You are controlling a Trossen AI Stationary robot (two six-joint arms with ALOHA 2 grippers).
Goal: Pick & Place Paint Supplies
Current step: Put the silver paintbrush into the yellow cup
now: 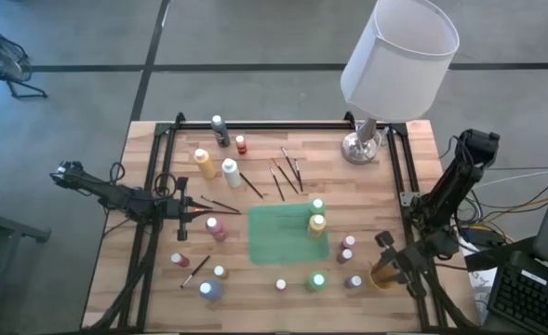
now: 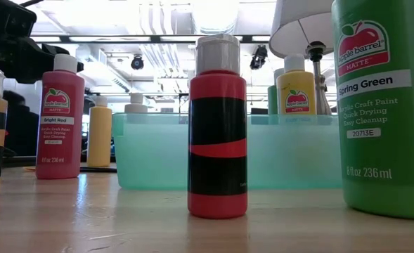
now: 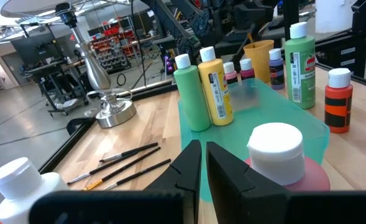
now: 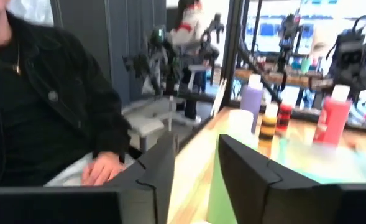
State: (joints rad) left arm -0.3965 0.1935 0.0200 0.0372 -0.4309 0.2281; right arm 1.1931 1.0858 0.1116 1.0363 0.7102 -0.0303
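Small paint bottles stand across the wooden table. A green one (image 1: 317,207) and a yellow one (image 1: 317,224) stand in the green bin (image 1: 283,237). Several thin brushes (image 1: 285,175) lie beyond the bin, and two more (image 1: 220,205) lie near my left gripper (image 1: 201,218). That gripper is shut and holds nothing, level beside a pink bottle (image 3: 276,149), with a narrow slit between its fingers (image 3: 192,168). My right gripper (image 1: 385,244) stands open at the table's right side, near two small bottles (image 1: 347,249). Nothing is between its fingers (image 4: 161,168).
A lamp with a white shade (image 1: 399,56) stands on its metal base (image 1: 360,147) at the far right. A tan cup (image 1: 382,276) sits near the right gripper. More bottles (image 1: 208,290) line the near edge. A person in a dark jacket (image 4: 40,106) sits at the table's near side.
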